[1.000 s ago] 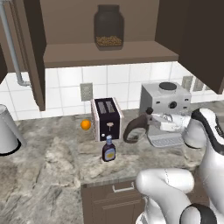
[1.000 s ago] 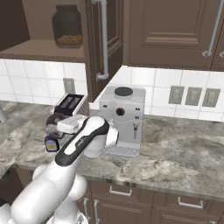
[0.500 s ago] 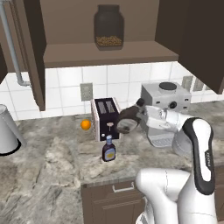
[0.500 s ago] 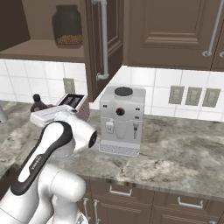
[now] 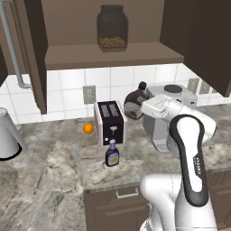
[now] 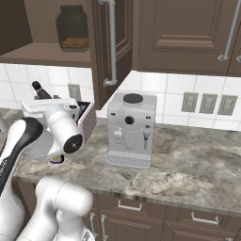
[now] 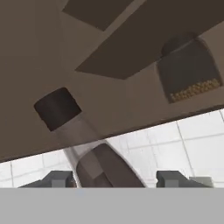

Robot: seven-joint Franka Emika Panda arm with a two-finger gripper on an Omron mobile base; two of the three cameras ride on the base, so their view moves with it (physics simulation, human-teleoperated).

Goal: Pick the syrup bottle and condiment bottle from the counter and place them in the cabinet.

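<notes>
— Has it got the syrup bottle?

— Yes. The gripper is clamped on its broad body, neck and dark cap sticking out ahead, tipped over. It's up in the air above the toaster, below the cabinet shelf.

— What's the trick now?

— I'd say lift until the bottle's base is above the shelf board, right the bottle, then slide it in beside the jar without knocking it. It should let go only once the base sits flat.

— And the condiment bottle?

— On the counter, just in front of the toaster, untouched.

— Can you see that from the other side?

— Only partly, the arm blocks its top there; just the syrup cap pokes above the wrist. The hand camera shows the grip best, and the jar beyond the cap.
</notes>
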